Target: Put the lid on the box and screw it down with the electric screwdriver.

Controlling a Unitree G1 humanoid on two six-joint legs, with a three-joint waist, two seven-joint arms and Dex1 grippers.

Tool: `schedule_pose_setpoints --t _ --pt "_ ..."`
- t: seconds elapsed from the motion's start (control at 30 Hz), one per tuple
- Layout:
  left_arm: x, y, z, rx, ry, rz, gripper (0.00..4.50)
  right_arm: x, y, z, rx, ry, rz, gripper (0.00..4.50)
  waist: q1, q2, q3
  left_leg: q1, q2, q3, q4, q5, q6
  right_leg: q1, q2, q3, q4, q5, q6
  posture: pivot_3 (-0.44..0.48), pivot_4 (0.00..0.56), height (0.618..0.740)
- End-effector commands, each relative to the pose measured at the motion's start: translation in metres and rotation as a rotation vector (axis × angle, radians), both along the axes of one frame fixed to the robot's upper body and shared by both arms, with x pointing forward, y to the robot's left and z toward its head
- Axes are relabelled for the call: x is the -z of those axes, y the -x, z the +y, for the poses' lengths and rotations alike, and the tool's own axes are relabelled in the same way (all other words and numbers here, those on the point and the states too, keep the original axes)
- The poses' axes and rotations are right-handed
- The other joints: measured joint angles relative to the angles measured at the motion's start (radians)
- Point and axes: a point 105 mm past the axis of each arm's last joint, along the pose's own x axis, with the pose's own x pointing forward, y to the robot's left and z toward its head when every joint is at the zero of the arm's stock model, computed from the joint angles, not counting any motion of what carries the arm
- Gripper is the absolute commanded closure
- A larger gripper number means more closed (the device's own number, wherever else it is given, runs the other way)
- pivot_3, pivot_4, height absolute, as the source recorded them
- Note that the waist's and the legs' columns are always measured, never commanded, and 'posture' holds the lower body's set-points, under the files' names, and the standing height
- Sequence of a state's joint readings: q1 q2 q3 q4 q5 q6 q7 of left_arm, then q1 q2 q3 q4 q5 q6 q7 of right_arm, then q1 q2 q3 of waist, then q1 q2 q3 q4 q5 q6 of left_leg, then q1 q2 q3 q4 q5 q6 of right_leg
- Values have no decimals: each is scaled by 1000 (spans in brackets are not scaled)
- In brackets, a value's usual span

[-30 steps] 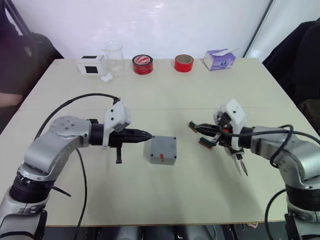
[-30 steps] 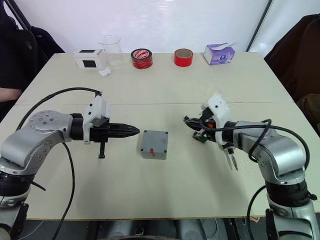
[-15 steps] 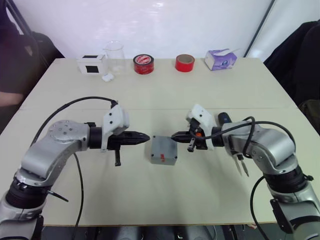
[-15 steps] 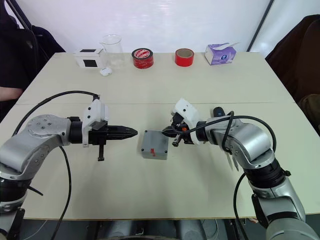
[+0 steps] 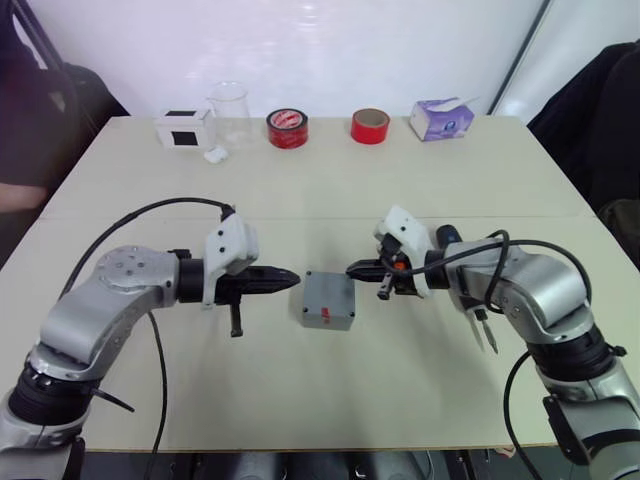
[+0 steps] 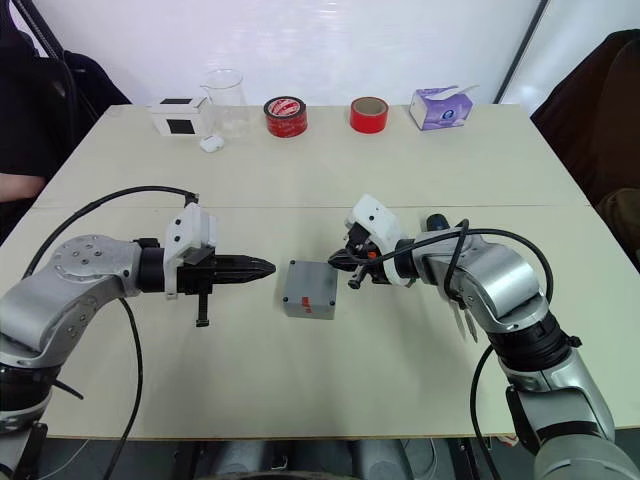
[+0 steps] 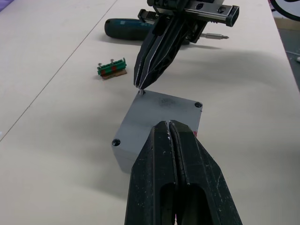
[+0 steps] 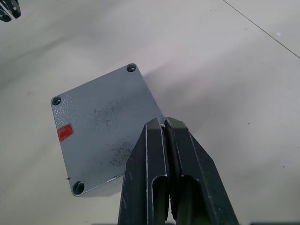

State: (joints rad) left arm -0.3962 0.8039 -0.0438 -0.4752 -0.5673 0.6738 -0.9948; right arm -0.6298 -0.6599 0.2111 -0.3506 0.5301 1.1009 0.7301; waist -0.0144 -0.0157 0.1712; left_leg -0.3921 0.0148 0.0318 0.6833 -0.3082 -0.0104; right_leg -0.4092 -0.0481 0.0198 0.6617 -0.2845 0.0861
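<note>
The grey box (image 5: 327,317) stands mid-table with a red mark on its near side. The lid (image 8: 101,126) lies flat on top of it, with empty screw holes showing at three corners. My right gripper (image 5: 352,270) reaches in from the right, and its tips (image 7: 140,86) touch the lid's far right corner. It is shut on a tiny pale piece that looks like a screw. My left gripper (image 5: 290,277) is shut and empty, pointing at the box from the left a short gap away. The electric screwdriver (image 7: 126,28) lies on the table behind my right gripper.
A small green-and-red part (image 7: 111,69) lies on the table right of the box. Along the far edge stand a white box with a black square (image 5: 183,130), a clear beaker (image 5: 228,112), two red tape rolls (image 5: 287,128), and a purple tissue box (image 5: 440,118).
My right gripper swung left from the green-and-red part to the box's corner, then held there. My left gripper stayed almost still beside the box.
</note>
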Motion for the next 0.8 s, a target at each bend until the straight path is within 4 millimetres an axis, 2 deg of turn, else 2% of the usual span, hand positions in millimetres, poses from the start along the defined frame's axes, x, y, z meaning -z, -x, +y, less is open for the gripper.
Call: schedule_pose_setpoints --t 0.03,0.37,0.8 --pt "-9 1 0 5 5 -42 4500 -12 -1 -3 -4 -1 -48 4471 0 0 0 0 0 0 0 0 0 0 0 0 0 0 0 0 150 740" --pt "-8 1 -1 6 4 -42 4500 -15 2 0 -23 -12 -44 4471 0 0 0 0 0 0 0 0 0 0 0 0 0 0 0 0 150 740" --pt "-8 1 -2 5 8 -43 4500 -8 -2 -3 -11 12 -40 4471 0 0 0 0 0 0 0 0 0 0 -1 0 0 0 0 0 150 740"
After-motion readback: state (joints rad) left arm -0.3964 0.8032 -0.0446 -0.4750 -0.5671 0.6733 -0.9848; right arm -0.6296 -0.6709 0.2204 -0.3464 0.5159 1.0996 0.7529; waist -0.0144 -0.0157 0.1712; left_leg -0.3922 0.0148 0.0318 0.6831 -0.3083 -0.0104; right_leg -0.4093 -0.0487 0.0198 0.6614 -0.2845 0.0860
